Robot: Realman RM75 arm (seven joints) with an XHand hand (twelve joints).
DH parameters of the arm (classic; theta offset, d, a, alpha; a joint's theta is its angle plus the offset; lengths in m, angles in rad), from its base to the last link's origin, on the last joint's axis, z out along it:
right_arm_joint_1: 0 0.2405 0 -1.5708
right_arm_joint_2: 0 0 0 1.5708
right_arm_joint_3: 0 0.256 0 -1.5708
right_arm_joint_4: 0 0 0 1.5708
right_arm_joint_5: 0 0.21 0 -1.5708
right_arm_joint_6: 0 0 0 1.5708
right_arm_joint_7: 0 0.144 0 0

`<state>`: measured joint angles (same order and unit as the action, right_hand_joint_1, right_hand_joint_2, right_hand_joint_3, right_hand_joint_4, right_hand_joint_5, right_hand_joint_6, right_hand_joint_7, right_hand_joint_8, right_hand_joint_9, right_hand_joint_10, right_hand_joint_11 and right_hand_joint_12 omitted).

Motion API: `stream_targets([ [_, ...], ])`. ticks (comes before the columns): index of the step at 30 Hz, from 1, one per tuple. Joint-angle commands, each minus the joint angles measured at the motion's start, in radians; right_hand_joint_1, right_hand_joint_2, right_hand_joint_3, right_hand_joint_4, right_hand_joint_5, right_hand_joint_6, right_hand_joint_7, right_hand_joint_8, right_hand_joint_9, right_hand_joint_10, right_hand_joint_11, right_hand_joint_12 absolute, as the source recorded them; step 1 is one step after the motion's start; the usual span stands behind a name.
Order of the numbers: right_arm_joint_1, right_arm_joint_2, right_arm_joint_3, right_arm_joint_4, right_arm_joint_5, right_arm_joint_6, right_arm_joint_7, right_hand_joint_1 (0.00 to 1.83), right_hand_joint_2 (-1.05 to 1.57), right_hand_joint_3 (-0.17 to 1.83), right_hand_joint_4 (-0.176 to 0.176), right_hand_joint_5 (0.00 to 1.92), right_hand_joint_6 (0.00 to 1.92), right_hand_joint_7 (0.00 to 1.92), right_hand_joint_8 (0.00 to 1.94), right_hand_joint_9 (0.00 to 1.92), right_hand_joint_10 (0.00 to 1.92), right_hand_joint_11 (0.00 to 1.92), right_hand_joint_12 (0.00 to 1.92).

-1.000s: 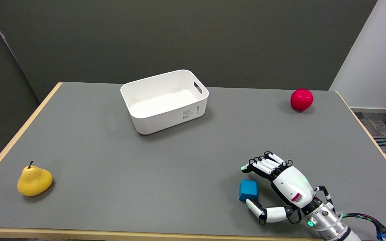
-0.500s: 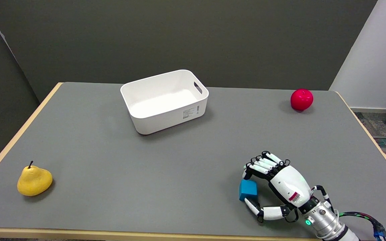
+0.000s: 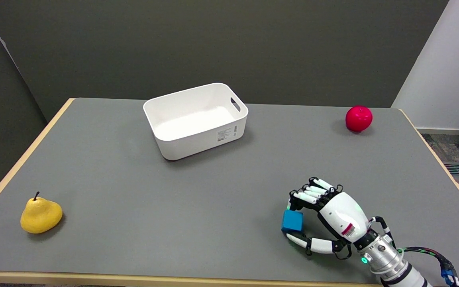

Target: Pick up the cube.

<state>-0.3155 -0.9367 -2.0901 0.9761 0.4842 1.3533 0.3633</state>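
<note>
1. A white bin (image 3: 196, 119) (nothing visible inside) sits toward the gray table's (image 3: 134, 199) far side.
2. Near the front edge, the right hand (image 3: 325, 217) pinches the blue cube (image 3: 292, 221) between curled fingers (image 3: 307, 195) and thumb (image 3: 305, 241), palm facing left.

Cube (image 3: 292, 221) partly behind hand (image 3: 325, 215).

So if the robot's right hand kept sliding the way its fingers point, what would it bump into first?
The blue cube: the right hand already has it between its fingers. Just beyond it, only bare table shows.
</note>
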Motion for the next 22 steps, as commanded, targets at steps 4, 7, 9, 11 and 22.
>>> stream_targets([
  [4, 0.037, 0.078, 0.100, 0.150, -0.010, -0.062, -0.092, 1.18, 0.88, 0.71, -0.029, 0.71, 1.56, 0.91, 1.34, 0.77, 1.38, 0.45, 1.61],
  [7, 0.054, 0.095, 0.153, 0.214, -0.010, -0.123, -0.114, 1.18, 0.87, 0.73, -0.034, 0.71, 1.56, 0.92, 1.36, 0.79, 1.41, 0.47, 1.62],
  [9, 0.076, 0.103, 0.187, 0.252, -0.013, -0.178, -0.114, 1.19, 0.88, 0.71, -0.037, 0.72, 1.53, 0.93, 1.35, 0.81, 1.43, 0.49, 1.65],
  [11, 0.119, 0.114, 0.210, 0.294, -0.013, -0.237, -0.114, 1.19, 0.87, 0.72, -0.037, 0.72, 1.53, 0.93, 1.35, 0.81, 1.44, 0.49, 1.65],
  [22, 0.469, 0.057, 0.178, 0.389, -0.077, -0.651, -0.118, 1.19, 0.86, 0.73, -0.040, 0.72, 1.53, 0.93, 1.37, 0.82, 1.47, 0.50, 1.65],
])
